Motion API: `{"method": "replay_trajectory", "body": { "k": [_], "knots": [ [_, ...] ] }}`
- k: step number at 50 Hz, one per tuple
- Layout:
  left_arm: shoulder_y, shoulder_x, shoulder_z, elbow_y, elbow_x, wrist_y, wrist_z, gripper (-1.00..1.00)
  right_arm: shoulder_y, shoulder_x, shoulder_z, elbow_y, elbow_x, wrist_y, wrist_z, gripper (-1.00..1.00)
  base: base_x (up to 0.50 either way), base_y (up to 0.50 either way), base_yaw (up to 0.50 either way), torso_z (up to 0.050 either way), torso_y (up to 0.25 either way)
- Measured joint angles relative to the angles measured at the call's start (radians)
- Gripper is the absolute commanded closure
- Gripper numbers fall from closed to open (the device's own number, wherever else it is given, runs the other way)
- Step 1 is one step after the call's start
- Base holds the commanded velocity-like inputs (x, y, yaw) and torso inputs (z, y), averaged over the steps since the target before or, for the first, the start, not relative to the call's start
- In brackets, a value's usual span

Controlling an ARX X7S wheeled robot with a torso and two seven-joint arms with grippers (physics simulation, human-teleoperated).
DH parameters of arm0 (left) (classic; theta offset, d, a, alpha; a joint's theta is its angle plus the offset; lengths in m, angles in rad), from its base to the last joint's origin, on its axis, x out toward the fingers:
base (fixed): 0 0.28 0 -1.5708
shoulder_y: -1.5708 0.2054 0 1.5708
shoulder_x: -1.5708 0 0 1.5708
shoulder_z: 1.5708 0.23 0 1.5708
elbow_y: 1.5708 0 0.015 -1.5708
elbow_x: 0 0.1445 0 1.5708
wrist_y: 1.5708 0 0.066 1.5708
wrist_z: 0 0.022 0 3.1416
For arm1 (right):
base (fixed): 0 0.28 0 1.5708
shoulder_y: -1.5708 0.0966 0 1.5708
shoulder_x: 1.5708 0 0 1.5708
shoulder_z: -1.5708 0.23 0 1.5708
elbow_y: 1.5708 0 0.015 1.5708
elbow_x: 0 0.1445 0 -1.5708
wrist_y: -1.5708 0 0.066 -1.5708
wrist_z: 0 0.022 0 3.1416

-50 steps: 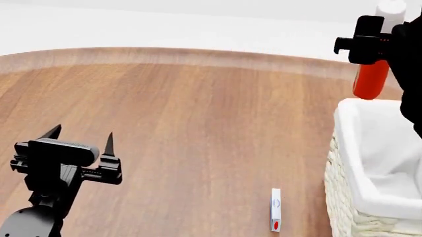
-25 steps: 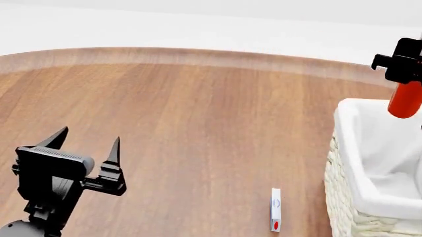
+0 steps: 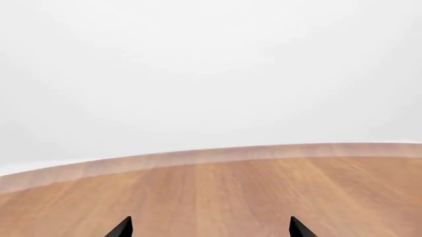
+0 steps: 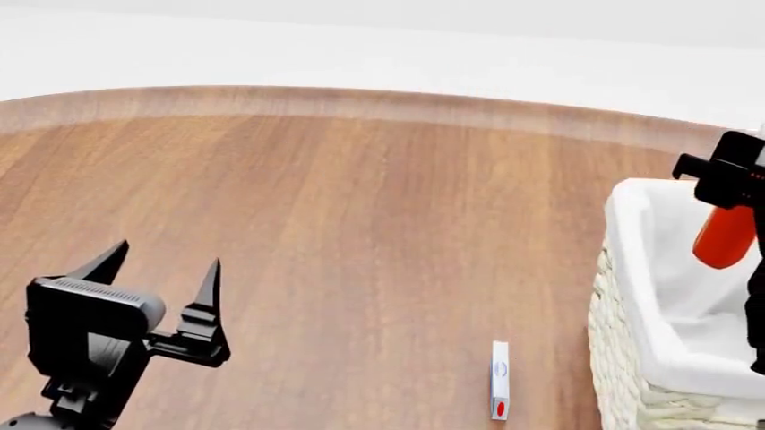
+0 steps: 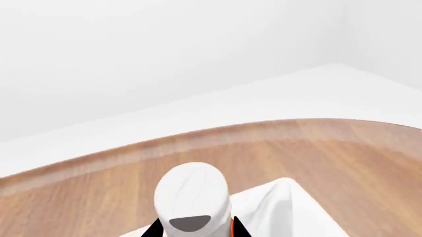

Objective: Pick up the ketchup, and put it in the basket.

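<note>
Right end effector point(image 4: 732, 184) clamped on the ketchup point(image 4: 725, 236) at the far right of the head view, gripping the bottle high on its body; orange-red lower end hanging below the fingers, tilted slightly, directly above the white liner of the basket point(image 4: 646, 269) and not touching it. In the right wrist view, white cap point(image 5: 191, 200) of the ketchup close to the lens, a sliver of orange body beside it between dark fingers, basket liner point(image 5: 277, 207) just behind.

Left end effector point(image 4: 161, 287) low at the near left of the head view, well apart from bottle and basket, jaws spread wide, holding nothing; two dark fingertips point(image 3: 122, 228) pointing out over bare wood in the left wrist view.

Counted: one ketchup bottle, one basket, two end effectors, one small white box point(image 4: 500, 379) with a red mark, lying flat on the bench near the basket's woven wall but clear of it.

Bench point(image 4: 358, 224) of brown wood with long straight grain, its far edge curved and paler. Beyond it only plain white floor and wall, evenly lit; a wall corner faintly visible in the right wrist view.
</note>
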Motion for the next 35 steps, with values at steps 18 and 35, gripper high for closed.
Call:
{"method": "replay_trajectory", "body": {
  "k": [18,35],
  "knots": [
    [0.027,-0.011,0.007,0.032,-0.028,-0.011,0.002,-1.0,-0.045,-0.024,0.303,0.011,-0.248,0.018,-0.028,1.0,0.0,0.0,0.0,0.001,0.001],
    [0.034,-0.018,0.013,0.028,-0.048,-0.008,0.001,-1.0,-0.068,-0.035,0.454,0.011,-0.439,0.062,-0.03,1.0,0.0,0.0,0.0,0.0,0.0]
  ]
}}
